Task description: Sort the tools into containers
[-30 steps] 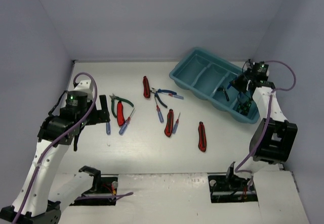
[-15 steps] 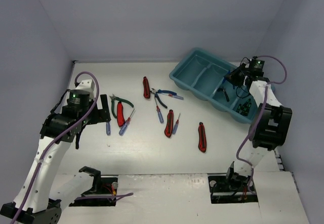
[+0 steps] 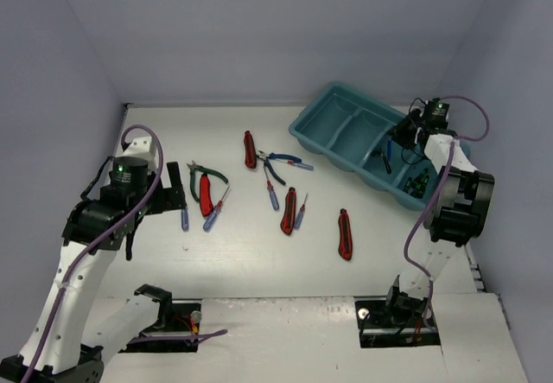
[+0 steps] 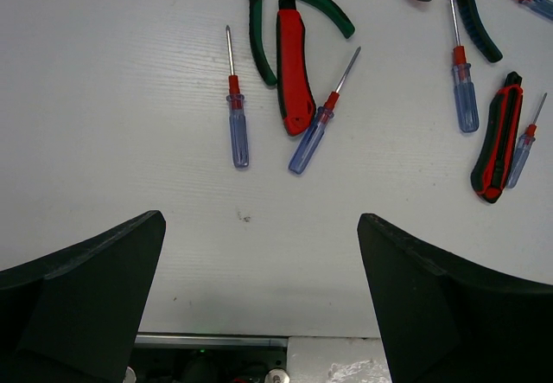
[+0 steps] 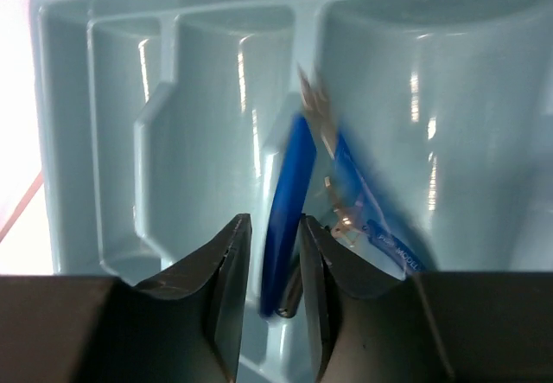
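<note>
The teal tray (image 3: 333,128) stands at the far right. My right gripper (image 3: 399,137) hovers over its third compartment. In the right wrist view (image 5: 275,227) the jaws stand narrowly apart. One handle of the blue-handled pliers (image 5: 289,184) lies between them, blurred, touching only the right finger. My left gripper (image 3: 176,190) is wide open and empty (image 4: 259,296) above the table. It is near a blue screwdriver (image 4: 237,124), a red knife (image 4: 292,80) and green pliers (image 4: 298,3). More knives, screwdrivers and blue pliers (image 3: 278,162) lie mid-table.
Green-handled tools (image 3: 416,182) lie in the tray's rightmost compartment. A red knife (image 3: 345,233) lies alone at the near right, another (image 3: 250,150) further back. Grey walls close in the table on three sides.
My right gripper has shifted back over the tray and the pliers now hang steeper and lower in it. My left arm has barely moved.
</note>
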Available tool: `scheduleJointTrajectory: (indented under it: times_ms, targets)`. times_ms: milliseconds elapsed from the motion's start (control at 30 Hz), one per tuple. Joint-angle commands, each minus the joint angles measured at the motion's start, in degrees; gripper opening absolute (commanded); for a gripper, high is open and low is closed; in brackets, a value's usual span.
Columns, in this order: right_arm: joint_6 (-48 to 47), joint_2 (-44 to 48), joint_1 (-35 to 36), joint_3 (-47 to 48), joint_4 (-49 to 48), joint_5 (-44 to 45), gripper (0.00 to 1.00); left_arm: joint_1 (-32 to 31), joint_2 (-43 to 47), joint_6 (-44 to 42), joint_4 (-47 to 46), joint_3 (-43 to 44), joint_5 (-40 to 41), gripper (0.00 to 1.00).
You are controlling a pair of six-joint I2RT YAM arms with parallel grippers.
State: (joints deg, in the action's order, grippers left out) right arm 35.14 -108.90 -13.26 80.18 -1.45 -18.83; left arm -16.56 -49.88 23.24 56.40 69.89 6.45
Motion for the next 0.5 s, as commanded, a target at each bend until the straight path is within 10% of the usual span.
scheduleJointTrajectory:
  times_ms: [0, 467]
  targets:
    - [-0.67, 2.19, -0.46, 1.56, -0.25, 2.39, 0.32, -0.05, 0.49, 1.28, -1.73, 1.92, 1.98, 0.92]
    - [-28.67, 8.53, 17.14, 9.69, 8.81, 7.47, 0.46, -0.05, -1.48, -0.19, -1.86, 2.76, 1.13, 0.92]
